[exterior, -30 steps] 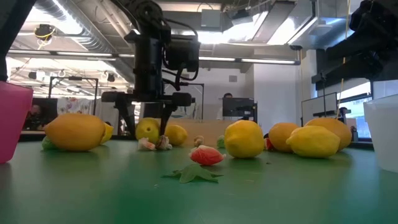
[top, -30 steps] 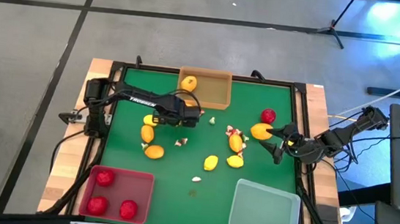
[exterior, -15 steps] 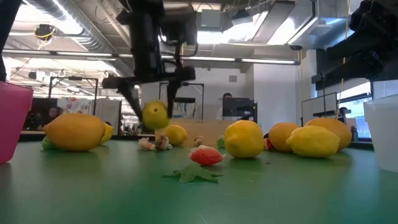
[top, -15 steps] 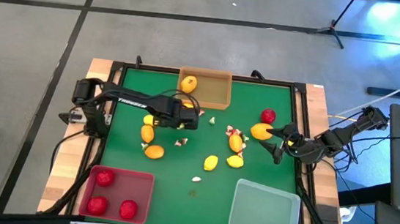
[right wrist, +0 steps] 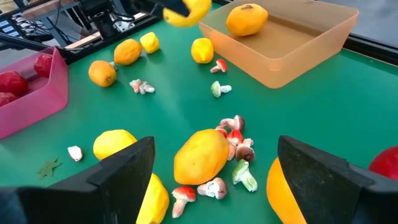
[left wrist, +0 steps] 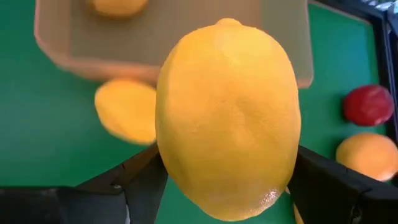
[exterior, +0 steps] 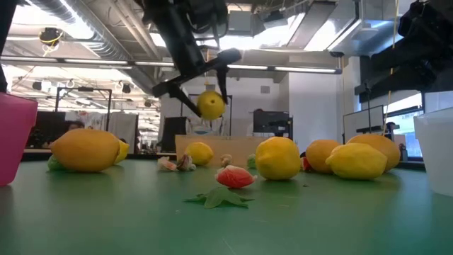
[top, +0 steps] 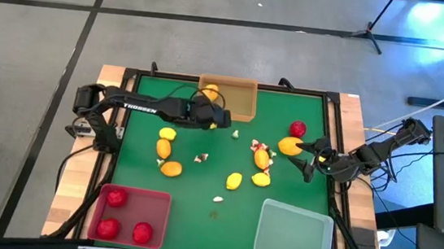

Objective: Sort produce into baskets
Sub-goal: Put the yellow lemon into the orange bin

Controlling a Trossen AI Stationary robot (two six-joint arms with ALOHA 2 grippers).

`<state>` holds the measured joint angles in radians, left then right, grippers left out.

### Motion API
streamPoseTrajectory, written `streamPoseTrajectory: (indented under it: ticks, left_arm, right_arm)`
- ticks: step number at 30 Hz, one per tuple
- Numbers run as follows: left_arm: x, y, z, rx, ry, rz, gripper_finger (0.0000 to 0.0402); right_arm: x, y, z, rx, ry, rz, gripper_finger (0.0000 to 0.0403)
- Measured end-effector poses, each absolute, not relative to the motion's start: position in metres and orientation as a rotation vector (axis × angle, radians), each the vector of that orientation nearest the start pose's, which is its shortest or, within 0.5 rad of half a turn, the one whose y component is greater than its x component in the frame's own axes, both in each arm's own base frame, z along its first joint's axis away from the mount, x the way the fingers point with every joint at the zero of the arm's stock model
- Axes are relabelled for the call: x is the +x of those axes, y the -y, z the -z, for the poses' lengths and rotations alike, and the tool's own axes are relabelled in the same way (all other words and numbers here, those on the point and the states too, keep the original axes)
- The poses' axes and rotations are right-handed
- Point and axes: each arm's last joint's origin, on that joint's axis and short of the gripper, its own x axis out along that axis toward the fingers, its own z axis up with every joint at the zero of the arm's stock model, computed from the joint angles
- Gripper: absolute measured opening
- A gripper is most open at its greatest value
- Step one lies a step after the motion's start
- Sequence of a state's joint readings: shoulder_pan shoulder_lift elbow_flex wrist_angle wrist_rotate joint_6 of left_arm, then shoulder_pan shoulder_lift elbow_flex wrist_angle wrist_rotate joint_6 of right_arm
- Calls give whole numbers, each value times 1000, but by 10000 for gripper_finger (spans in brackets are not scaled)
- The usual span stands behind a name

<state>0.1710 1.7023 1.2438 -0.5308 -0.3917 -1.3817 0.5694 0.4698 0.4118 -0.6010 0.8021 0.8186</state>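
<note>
a: produce everywhere. where's the yellow oval toy lemon (left wrist: pixel 229 118)?

b: clamped between the two dark fingers (left wrist: pixel 339 186) of the left gripper (top: pixel 213 117), lifted clear of the green table mat (top: pixel 282 179), just beside the front edge of the translucent orange-tan plastic basket (top: pixel 245 104). the jaws stand partly apart, pressed on the lemon's sides.

a: anything in that orange-tan basket?

b: one orange-yellow oval fruit (right wrist: pixel 247 18). on the mat just outside the basket's front wall lies another small yellow fruit (right wrist: pixel 202 50).

a: and the right gripper (top: pixel 308 159)?

b: well off from the orange-tan basket, raised at the mat's right edge, jaws spread and holding nothing. an orange round fruit (top: pixel 289 146) sits just beside it, and a red round fruit (top: pixel 297 129) lies near that.

a: the other baskets?

b: the translucent red plastic basket (top: pixel 158 196) is at the corner far from the orange-tan one, on the left arm's side, with three red round fruits inside. the clear whitish plastic basket (top: pixel 294 234) is at the opposite far corner. i see nothing in it.

a: the rest of the mat?

b: several yellow and orange oval fruits lie loose between the baskets, along with a cluster of tiny whitish-and-red mushroom bits (right wrist: pixel 236 134) around a yellow-orange oval fruit (right wrist: pixel 200 155).
</note>
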Motion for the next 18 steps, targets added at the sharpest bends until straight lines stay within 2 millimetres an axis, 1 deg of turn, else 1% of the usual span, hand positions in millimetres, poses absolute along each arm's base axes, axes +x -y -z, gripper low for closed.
streamPoseTrajectory:
  ticks: [6, 10, 15, 18]
  left_arm:
    - [335, -109, -231, -1053, -459, -1175, 287]
    - [328, -128, -231, -1009, -477, -1197, 287]
    - [324, -138, -231, -990, -504, -1191, 288]
    - [324, -141, -229, -893, -571, -1153, 287]
  right_arm:
    - [97, -38, -215, 393, -377, 411, 337]
    - [97, -38, -215, 394, -377, 411, 337]
    - [97, -38, -215, 394, -377, 411, 337]
    - [97, -37, -215, 390, -371, 420, 337]
